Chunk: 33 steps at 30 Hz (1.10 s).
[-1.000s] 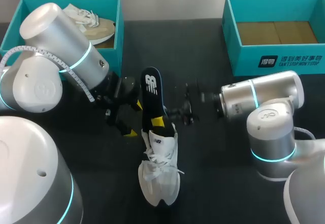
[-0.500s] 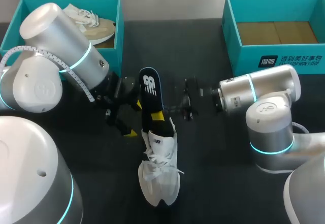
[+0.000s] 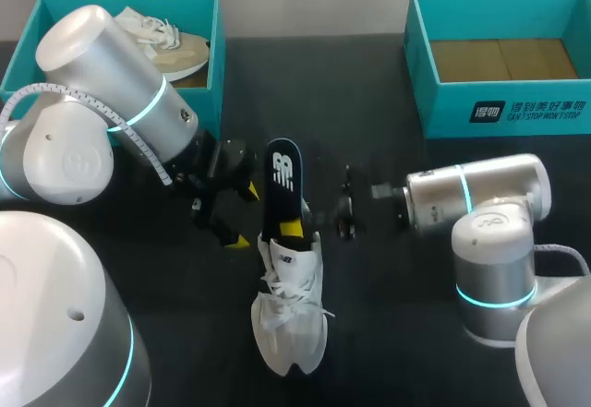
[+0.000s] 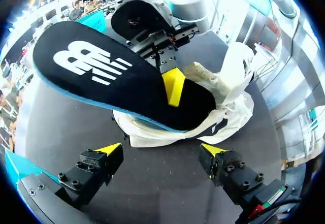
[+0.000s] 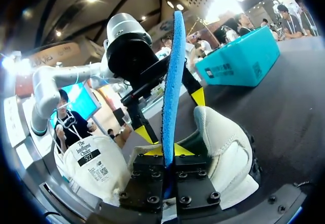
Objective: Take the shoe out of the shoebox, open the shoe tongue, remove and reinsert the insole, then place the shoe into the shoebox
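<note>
A white shoe [image 3: 291, 310] lies on the black table, toe toward the front edge. Its black insole [image 3: 282, 185] stands up out of the shoe's opening. My right gripper [image 3: 292, 230] is shut on the insole's lower part, just above the heel. In the right wrist view the insole [image 5: 172, 71] shows edge-on, blue, pinched by my right gripper [image 5: 167, 150], with the shoe [image 5: 223, 148] beside it. My left gripper [image 3: 242, 215] stands open just left of the insole, touching nothing. The left wrist view shows my left gripper [image 4: 161, 149] facing the insole [image 4: 117, 76] and shoe [image 4: 228, 112].
A teal shoebox [image 3: 218, 56] with another pale shoe [image 3: 162, 42] in it stands at the back left. A second teal shoebox [image 3: 508, 112], with only a brown floor showing, stands at the back right. Both arms' bulky links crowd the table's sides.
My right gripper has closed on the insole and shifted it a little to the right and nearer. The left arm and the shoe have stayed put.
</note>
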Tool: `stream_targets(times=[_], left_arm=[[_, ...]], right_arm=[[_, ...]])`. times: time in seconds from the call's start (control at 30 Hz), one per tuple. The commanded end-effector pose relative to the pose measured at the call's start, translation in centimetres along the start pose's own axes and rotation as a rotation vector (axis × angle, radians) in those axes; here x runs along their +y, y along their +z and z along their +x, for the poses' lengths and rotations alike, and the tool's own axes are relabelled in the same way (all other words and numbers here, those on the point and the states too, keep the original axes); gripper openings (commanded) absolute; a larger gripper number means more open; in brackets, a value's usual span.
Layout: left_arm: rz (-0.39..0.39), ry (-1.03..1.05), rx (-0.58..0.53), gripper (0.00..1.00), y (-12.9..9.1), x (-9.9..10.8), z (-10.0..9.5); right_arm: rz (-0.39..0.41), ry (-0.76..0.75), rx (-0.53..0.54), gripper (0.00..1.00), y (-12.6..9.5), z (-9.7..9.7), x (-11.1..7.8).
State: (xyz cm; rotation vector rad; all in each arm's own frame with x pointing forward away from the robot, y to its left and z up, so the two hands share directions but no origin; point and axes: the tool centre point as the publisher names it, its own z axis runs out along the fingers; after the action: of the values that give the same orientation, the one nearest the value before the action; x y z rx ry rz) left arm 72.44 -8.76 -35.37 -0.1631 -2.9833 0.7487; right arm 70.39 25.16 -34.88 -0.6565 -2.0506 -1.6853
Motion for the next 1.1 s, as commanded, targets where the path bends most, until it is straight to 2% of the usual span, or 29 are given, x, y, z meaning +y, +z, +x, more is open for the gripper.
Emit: stream_targets(times=[0.03, 0.37, 0.53, 0.6, 0.63, 0.67, 0.73, 1.1], left_arm=[[0.001, 0.001, 0.0, 1.0, 0.1, 0.1, 0.0], [0.001, 0.001, 0.0, 1.0, 0.1, 0.1, 0.0], [0.001, 0.001, 0.0, 1.0, 0.1, 0.1, 0.0], [0.001, 0.001, 0.0, 1.0, 0.1, 0.1, 0.0], [0.001, 0.001, 0.0, 1.0, 0.1, 0.1, 0.0], [0.001, 0.001, 0.0, 1.0, 0.1, 0.1, 0.0], [0.001, 0.001, 0.0, 1.0, 0.1, 0.1, 0.0], [0.001, 0.001, 0.0, 1.0, 0.1, 0.1, 0.0]], right_arm=[[-0.022, 0.008, -0.01, 0.0, 0.2, 0.6, -1.1], [-0.058, 0.059, -0.007, 0.0, 0.8, 0.7, -2.9], [-0.048, 0.042, -0.011, 0.0, 0.7, 0.9, -2.0], [-0.036, 0.025, -0.01, 0.12, 0.8, 0.9, -1.4], [-0.029, 0.017, -0.009, 0.24, 0.8, 0.9, -1.0], [-0.022, 0.008, -0.008, 0.31, 0.8, 0.9, -0.7], [-0.009, -0.008, -0.009, 0.39, 0.9, 0.9, -0.1], [0.042, -0.057, -0.014, 0.41, 0.7, 0.5, 2.2]])
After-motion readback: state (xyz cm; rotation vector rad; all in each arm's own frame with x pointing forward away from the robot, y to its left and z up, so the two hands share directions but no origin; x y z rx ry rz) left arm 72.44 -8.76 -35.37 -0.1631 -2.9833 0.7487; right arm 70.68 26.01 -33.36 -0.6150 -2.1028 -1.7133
